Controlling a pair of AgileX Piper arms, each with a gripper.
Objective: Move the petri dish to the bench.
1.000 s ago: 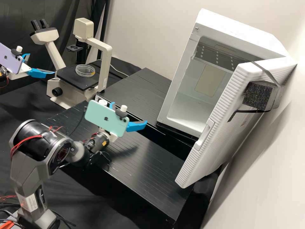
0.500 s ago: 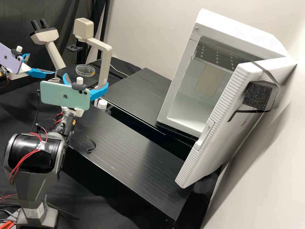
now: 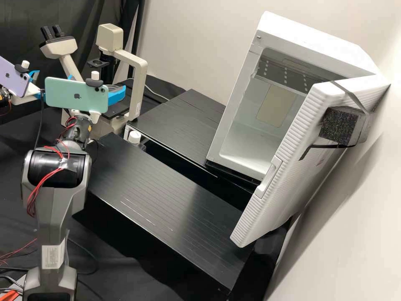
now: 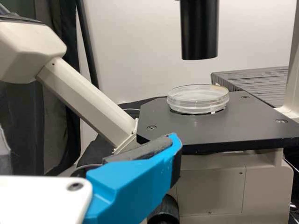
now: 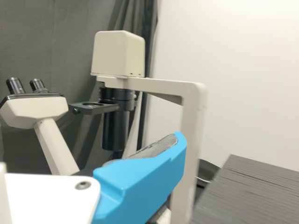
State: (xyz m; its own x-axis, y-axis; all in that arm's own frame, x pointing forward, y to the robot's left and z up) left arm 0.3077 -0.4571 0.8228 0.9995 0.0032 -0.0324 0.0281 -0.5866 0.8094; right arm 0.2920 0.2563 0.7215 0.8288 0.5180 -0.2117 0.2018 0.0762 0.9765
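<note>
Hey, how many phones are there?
2: a purple phone at the high view's left edge, and a mint-green phone right of it, partly in front of the microscope.

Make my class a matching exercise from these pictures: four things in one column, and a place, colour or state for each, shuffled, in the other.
Things
1. Petri dish
2. Cabinet door
3. Foam block
4. Phone on the nearer arm

Descriptions
A. Mint green
B. Strapped to something white
C. On the black microscope stage
D. Standing open

Pairs: 1-C, 2-D, 3-B, 4-A
</note>
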